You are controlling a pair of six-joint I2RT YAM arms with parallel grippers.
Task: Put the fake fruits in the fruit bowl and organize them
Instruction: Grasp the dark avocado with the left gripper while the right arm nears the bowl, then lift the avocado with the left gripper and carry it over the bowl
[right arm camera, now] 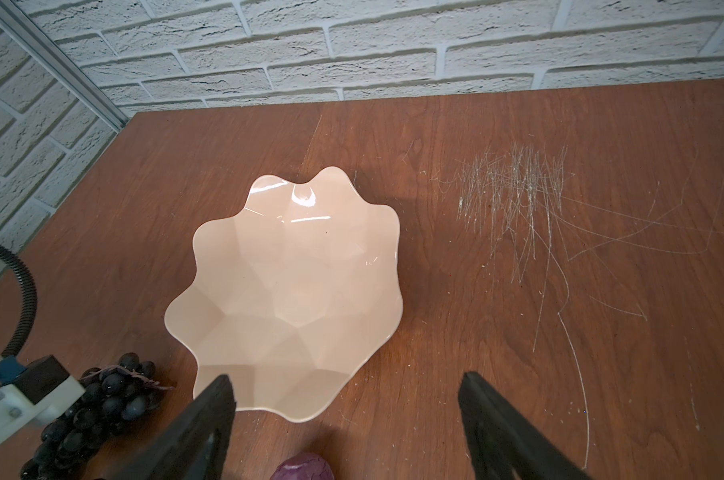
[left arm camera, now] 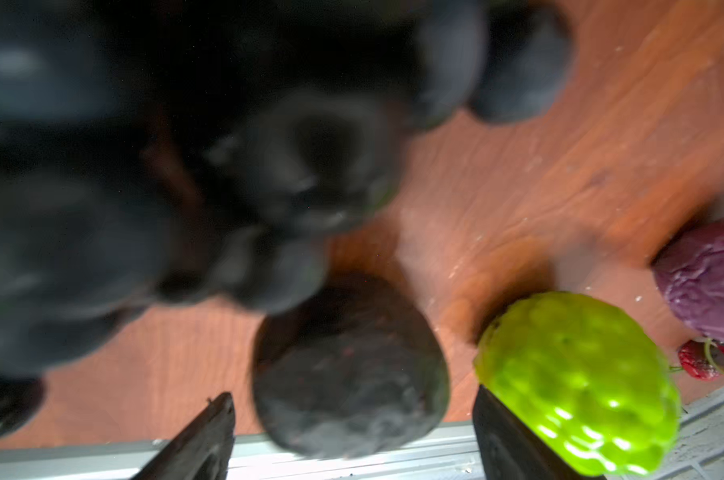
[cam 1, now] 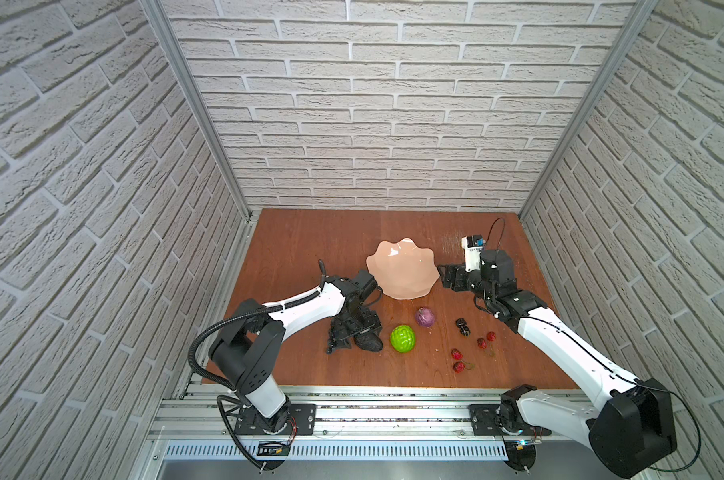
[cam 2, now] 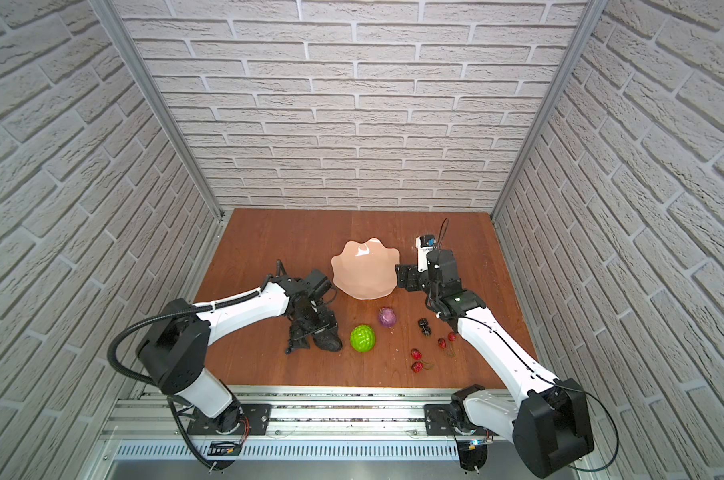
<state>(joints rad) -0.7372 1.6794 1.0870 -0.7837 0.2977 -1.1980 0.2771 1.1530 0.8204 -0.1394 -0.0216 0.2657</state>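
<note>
Right claw (right arm camera: 347, 378) hung spread just beside the bowl (right arm camera: 285, 270); left claw (left arm camera: 354, 395), also spread, hovered over avocado (left arm camera: 347, 365) and grapes (left arm camera: 144, 166) front-left of the bowl.

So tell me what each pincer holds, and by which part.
Nothing is held. The left pincer stands open astride the avocado, not touching it; the right pincer stands open by the bowl.

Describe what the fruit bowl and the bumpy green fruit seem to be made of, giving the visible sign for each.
Fruit bowl: probably glazed ceramic or hard plastic; glossy peach surface with sharp white highlights.
Bumpy green fruit: likely moulded plastic; shiny skin with bright glints.
</note>
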